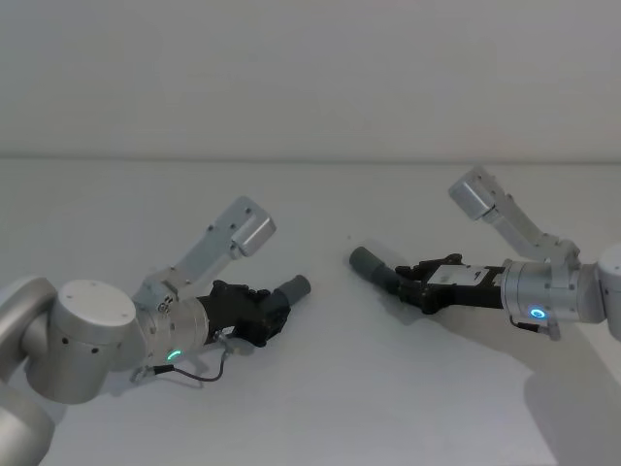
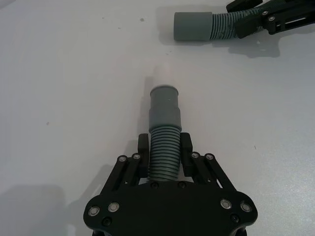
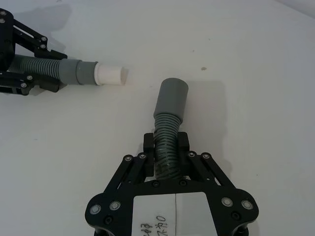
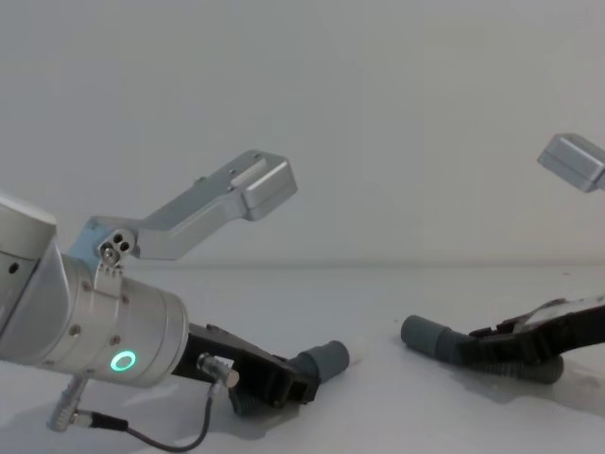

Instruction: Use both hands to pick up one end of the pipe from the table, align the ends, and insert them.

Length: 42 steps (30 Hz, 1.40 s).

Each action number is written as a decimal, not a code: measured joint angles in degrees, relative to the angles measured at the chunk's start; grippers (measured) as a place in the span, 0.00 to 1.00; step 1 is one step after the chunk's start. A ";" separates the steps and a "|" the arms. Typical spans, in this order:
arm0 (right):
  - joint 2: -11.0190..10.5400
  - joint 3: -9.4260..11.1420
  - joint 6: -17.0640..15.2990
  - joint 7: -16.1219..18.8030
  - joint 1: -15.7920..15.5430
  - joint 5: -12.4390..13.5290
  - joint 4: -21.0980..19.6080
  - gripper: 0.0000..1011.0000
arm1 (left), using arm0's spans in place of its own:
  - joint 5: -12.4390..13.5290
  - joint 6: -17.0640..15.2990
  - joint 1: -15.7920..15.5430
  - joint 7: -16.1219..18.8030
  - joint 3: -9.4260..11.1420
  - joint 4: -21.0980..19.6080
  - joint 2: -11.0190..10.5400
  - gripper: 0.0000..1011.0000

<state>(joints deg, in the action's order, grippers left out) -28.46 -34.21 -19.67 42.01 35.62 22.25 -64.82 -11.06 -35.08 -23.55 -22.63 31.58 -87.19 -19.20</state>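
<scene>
Silver left arm (image 1: 92, 340) comes in low from the near left, wrist angled toward the middle, green ring (image 1: 173, 355) lit. The left gripper (image 1: 277, 309) has its fingers clamped on the ribbed part of the left hose (image 2: 164, 152). The left cuff (image 1: 296, 287) sticks out ahead of the fingertips, pointing right and slightly far, with a white tip (image 2: 164, 76) at the very end.

Over on the right, the right arm (image 1: 553, 291) lies almost flat, reaching left, blue ring (image 1: 537, 313) glowing. The right gripper (image 1: 408, 282) is clenched on the ribs of the right hose (image 3: 166, 137). The right cuff (image 1: 367, 262) juts toward the left, a little farther back than the left cuff.

The two cuffs face roughly toward each other but sit apart and not lined up, with bare table (image 1: 320, 388) between them. Both pieces are low at the table; whether either cuff touches the surface is hard to tell.

The rear of each hose runs back under its gripper's body, so their lengths can't be judged. From the chest, the right arm is cut off at the edge, and the white tip barely stands out against the table. A thin cable (image 1: 209, 374) loops by the left wrist.
</scene>
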 joint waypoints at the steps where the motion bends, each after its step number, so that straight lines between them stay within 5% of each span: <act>1: 0.00 0.00 0.00 0.00 0.00 0.00 0.00 0.26 | 0.00 0.00 0.00 0.00 0.00 0.00 0.00 0.36; 42: -0.70 0.29 0.32 -0.48 -0.37 0.25 -1.65 0.26 | 0.64 1.39 0.02 0.01 -0.19 -0.28 -0.29 0.32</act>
<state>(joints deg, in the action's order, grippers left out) -29.17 -33.92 -19.35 41.53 35.25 22.50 -66.46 -10.42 -33.69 -23.53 -22.62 31.39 -87.47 -19.50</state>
